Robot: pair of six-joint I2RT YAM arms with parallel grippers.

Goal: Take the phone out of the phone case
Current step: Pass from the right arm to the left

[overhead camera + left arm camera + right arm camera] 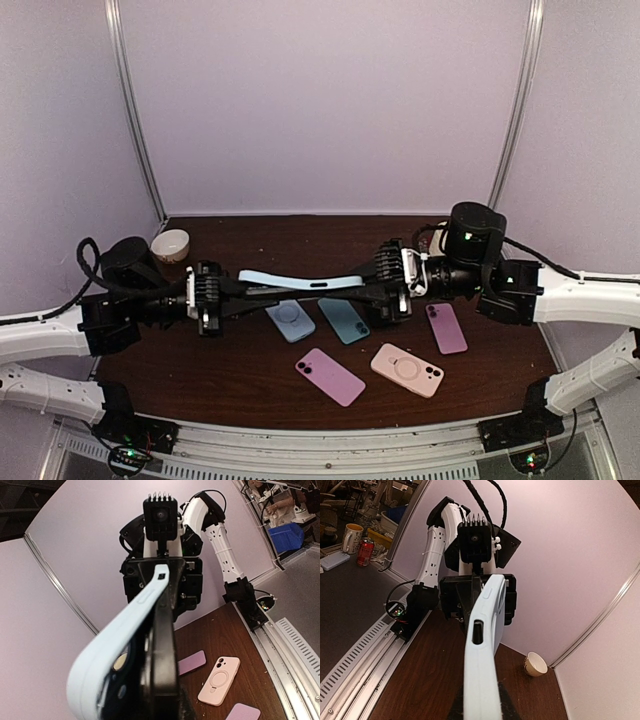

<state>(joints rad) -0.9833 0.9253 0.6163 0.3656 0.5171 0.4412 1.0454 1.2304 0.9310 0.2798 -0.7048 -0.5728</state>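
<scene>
A light blue phone case (300, 280) hangs in the air above the table, stretched between both grippers and slightly bowed. My left gripper (235, 290) is shut on its left end and my right gripper (375, 285) is shut on its right end. In the left wrist view the case (115, 640) runs edge-on beside a black finger (162, 650); something dark with a yellowish lens shows through its camera cut-out. In the right wrist view the case (482, 660) shows its port slot. The phone itself is otherwise hidden.
On the brown table (230, 380) lie a pale blue case (290, 320), a teal phone (344, 320), a purple phone (446, 328), a magenta phone (330, 377) and a pink case (407, 369). A small cream bowl (170, 244) stands at the back left.
</scene>
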